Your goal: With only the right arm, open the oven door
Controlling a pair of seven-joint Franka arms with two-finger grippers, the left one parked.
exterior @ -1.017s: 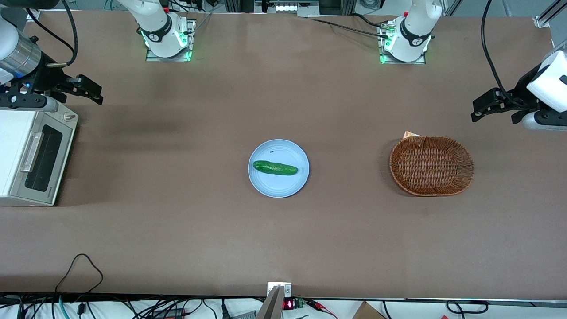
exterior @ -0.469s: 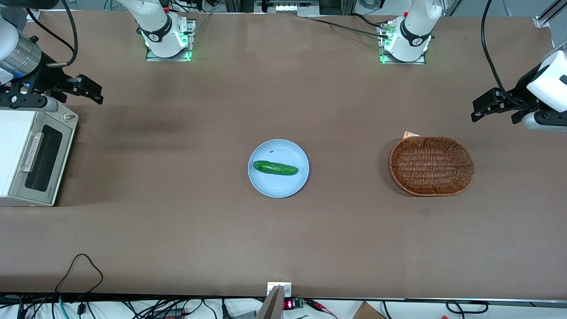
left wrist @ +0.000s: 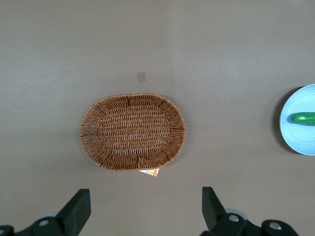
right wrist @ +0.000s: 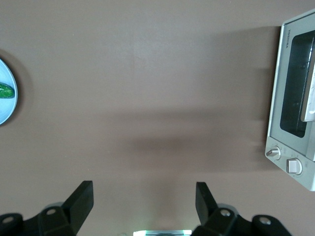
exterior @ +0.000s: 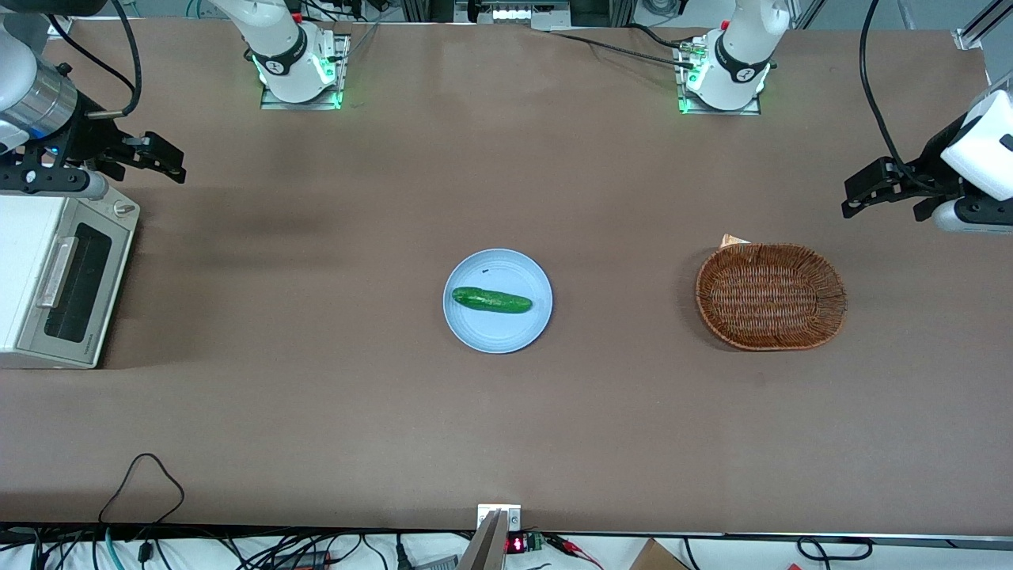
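The small white toaster oven (exterior: pixel 32 281) stands at the working arm's end of the table. Its oven door (exterior: pixel 75 283) is shut, with dark glass and a silver bar handle (exterior: pixel 57 271). The right wrist view also shows the oven door (right wrist: pixel 294 93), its handle (right wrist: pixel 310 96) and the knobs (right wrist: pixel 273 152). The right arm (exterior: pixel 32 95) holds its gripper (exterior: pixel 170 162) in the air, farther from the front camera than the oven door and just past the oven's knob end. The gripper (right wrist: pixel 144 189) is open, with only bare table between its fingers.
A light blue plate (exterior: pixel 514 332) with a cucumber (exterior: pixel 491 300) on it lies mid-table. A wicker basket (exterior: pixel 772 295) sits toward the parked arm's end. Two arm bases (exterior: pixel 297 67) stand along the table edge farthest from the front camera. A loose black cable (exterior: pixel 142 475) lies near the front edge.
The right arm's gripper has drifted slightly away from the front camera. The oven door stays shut and nothing else has moved.
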